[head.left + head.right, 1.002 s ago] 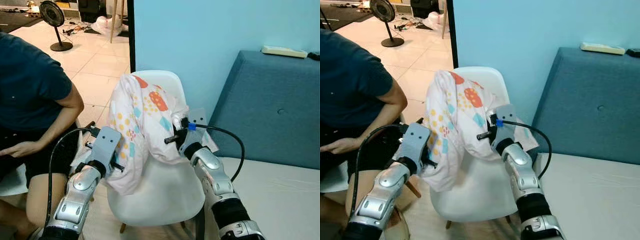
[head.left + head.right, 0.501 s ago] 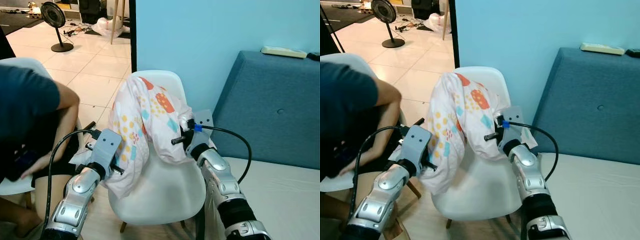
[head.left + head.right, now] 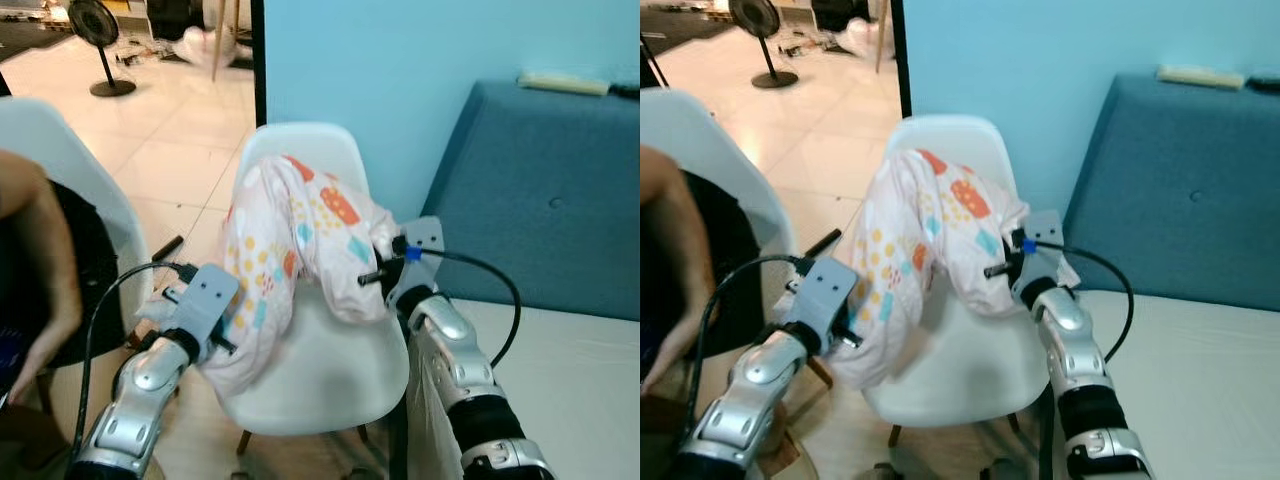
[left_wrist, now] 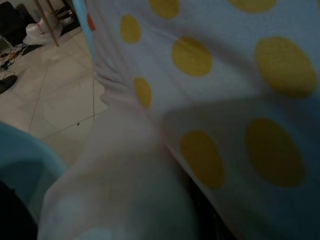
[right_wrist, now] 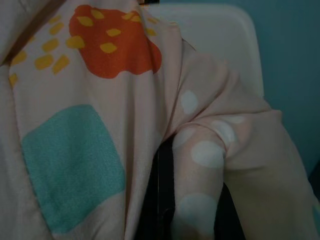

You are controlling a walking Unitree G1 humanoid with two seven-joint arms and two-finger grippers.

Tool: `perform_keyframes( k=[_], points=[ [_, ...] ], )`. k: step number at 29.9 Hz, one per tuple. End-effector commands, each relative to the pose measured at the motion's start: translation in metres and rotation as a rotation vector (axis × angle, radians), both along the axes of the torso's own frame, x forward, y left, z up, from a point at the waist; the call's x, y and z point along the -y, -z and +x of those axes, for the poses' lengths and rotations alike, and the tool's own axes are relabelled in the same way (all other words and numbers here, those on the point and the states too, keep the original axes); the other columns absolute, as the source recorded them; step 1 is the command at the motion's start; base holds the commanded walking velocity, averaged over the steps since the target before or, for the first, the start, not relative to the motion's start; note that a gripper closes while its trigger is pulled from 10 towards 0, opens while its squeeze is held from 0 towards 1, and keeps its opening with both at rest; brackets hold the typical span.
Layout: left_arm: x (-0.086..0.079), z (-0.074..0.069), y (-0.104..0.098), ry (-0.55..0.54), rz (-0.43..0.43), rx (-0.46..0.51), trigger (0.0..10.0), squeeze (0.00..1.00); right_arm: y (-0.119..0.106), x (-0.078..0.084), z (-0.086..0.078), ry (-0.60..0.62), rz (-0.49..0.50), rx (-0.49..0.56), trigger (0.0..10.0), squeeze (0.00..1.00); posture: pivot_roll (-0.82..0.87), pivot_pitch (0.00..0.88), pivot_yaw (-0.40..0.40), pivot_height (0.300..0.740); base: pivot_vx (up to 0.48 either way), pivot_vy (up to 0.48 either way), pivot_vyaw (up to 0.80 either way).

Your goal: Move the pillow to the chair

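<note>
The pillow (image 3: 290,255) is lying draped over the chair (image 3: 330,360), with the left gripper (image 3: 185,310) and right gripper (image 3: 385,262) both pinching its fabric at either side.

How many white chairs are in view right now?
2. One white chair stands against the blue wall with the pillow draped over it, the left gripper and right gripper at the pillow's ends. The other chair is on the robot's left, with a person on it. More may be hidden.
</note>
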State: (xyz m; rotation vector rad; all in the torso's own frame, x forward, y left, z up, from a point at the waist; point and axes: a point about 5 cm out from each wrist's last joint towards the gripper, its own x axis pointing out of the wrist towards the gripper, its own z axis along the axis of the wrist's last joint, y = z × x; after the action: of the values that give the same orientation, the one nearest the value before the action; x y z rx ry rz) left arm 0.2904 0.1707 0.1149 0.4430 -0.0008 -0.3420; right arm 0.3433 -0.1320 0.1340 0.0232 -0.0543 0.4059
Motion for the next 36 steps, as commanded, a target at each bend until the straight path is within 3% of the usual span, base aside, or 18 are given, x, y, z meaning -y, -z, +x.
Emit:
perform_keyframes(
  k=[1, 8, 10, 11, 13, 20, 29, 36],
  points=[
    [-0.005, 0.002, -0.007, 0.017, 0.055, 0.047, 10.0, 0.0, -0.005, -0.008, 0.0, -0.051, -0.015, 0.043, 10.0, 0.0, 0.07, 0.092, -0.044, 0.627, 0.0, 0.0, 0.0],
    [-0.026, 0.001, -0.008, -0.017, 0.115, 0.049, 10.0, 0.0, -0.004, 0.002, 0.003, -0.026, -0.054, 0.047, 10.0, 0.0, 0.07, 0.093, -0.043, 0.627, 0.0, 0.0, 0.0],
    [-0.041, 0.0, -0.008, -0.053, 0.144, 0.046, 10.0, 0.0, -0.006, 0.016, 0.007, 0.016, -0.084, 0.055, 10.0, 0.0, 0.07, 0.095, -0.043, 0.627, 0.0, 0.0, 0.0],
    [-0.041, 0.0, -0.008, -0.053, 0.144, 0.046, 10.0, 0.0, -0.006, 0.016, 0.007, 0.016, -0.084, 0.055, 10.0, 0.0, 0.07, 0.095, -0.043, 0.627, 0.0, 0.0, 0.0],
    [-0.056, -0.002, -0.006, -0.081, 0.186, 0.039, 10.0, 0.0, -0.008, 0.033, 0.011, 0.076, -0.121, 0.065, 10.0, 0.0, 0.07, 0.098, -0.042, 0.627, 0.0, 0.0, 0.0],
    [-0.073, -0.007, 0.007, -0.107, 0.311, 0.02, 10.0, 0.0, -0.011, 0.063, 0.018, 0.192, -0.2, 0.087, 10.0, 0.0, 0.07, 0.104, -0.037, 0.627, 0.0, 0.0, 0.0],
    [-0.084, -0.009, 0.021, -0.147, 0.374, 0.001, 10.0, 0.0, -0.009, 0.074, 0.022, 0.247, -0.245, 0.078, 10.0, 0.0, 0.07, 0.107, -0.04, 0.627, 0.0, 0.0, 0.0],
    [-0.107, -0.015, 0.04, -0.209, 0.476, -0.067, 10.0, 0.0, 0.005, 0.082, 0.022, 0.257, -0.282, -0.004, 10.0, 0.0, 0.07, 0.111, -0.048, 0.627, 0.0, 0.0, 0.0]
  ],
)
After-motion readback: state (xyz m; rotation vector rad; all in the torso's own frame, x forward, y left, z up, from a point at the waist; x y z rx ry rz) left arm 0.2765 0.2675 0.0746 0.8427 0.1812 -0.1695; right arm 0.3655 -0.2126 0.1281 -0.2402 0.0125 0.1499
